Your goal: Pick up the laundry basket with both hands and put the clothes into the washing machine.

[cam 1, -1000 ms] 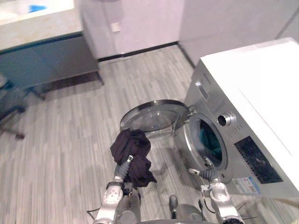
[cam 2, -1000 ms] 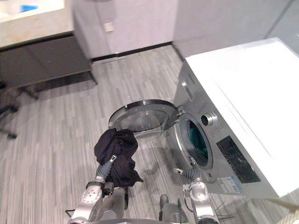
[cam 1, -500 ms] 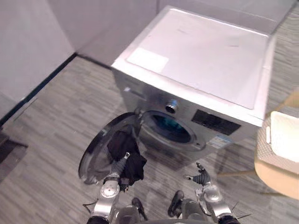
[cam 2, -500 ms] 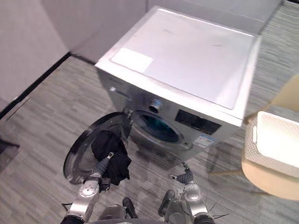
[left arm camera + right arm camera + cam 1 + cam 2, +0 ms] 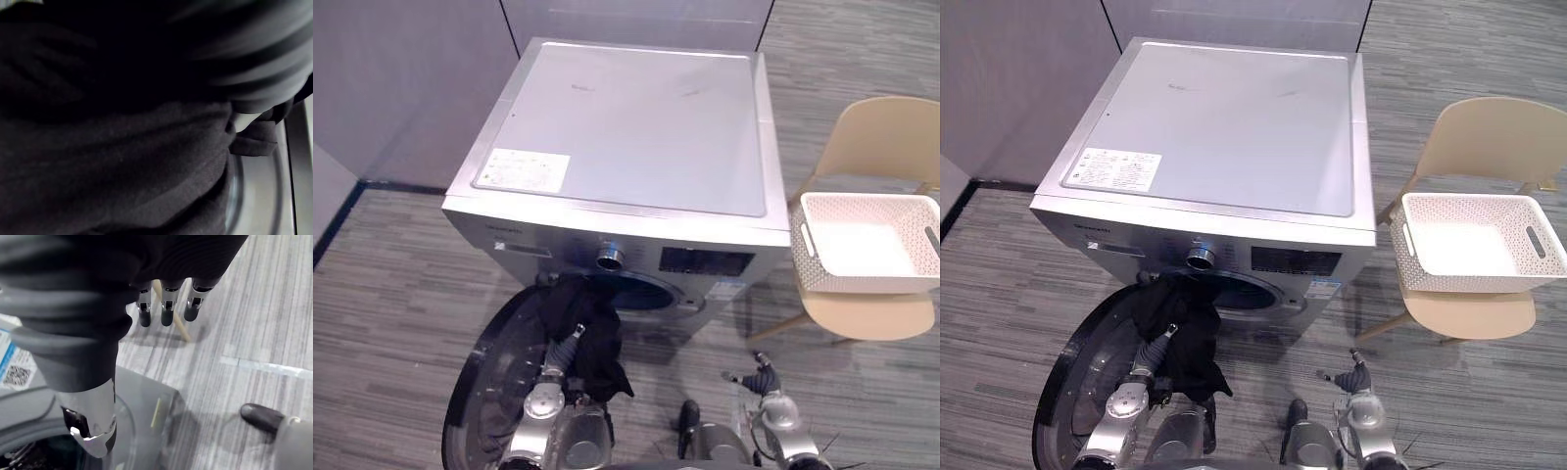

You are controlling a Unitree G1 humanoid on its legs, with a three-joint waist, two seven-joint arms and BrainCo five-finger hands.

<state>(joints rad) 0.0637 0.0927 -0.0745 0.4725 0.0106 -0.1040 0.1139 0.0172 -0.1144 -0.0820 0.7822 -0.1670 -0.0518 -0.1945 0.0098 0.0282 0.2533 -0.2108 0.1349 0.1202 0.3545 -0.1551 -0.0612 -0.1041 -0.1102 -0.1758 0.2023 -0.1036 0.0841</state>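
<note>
Dangling clothes (image 5: 585,333) nr washer (image 5: 626,137) rim

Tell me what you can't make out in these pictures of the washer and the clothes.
1. Drum contents: in the eye views the dark garment and the washer front hide most of the opening.
2. Left hand grip: in the left wrist view it is buried in the garment.
3. Door: its lower rim is cut off by the bottom edge of the eye views.
4. Control panel print: too small to read.

label (image 5: 522,168) on washing machine (image 5: 636,117) top, print too small to read
</note>
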